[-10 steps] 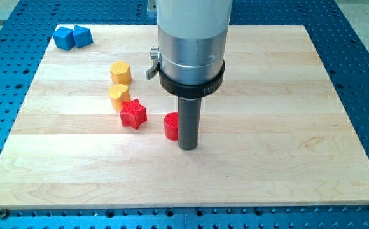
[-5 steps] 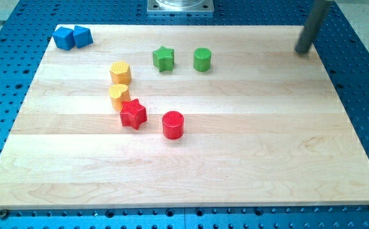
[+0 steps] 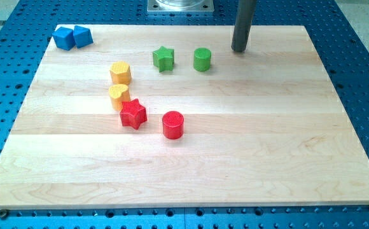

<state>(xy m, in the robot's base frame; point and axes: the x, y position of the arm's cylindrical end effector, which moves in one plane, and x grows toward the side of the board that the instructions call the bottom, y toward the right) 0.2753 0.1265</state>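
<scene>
camera view: my tip (image 3: 239, 49) near green cylinder (image 3: 202, 59), no writing legible.

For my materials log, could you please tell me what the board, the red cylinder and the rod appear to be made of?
The board looks like pale wood with a matt finish: grain lines and joined planks show. The red cylinder looks like plastic, possibly printed: its surface is finely ribbed and evenly coloured. The rod, ending in my tip right of the green cylinder, looks like dark matt metal or plastic; I cannot tell which.
</scene>
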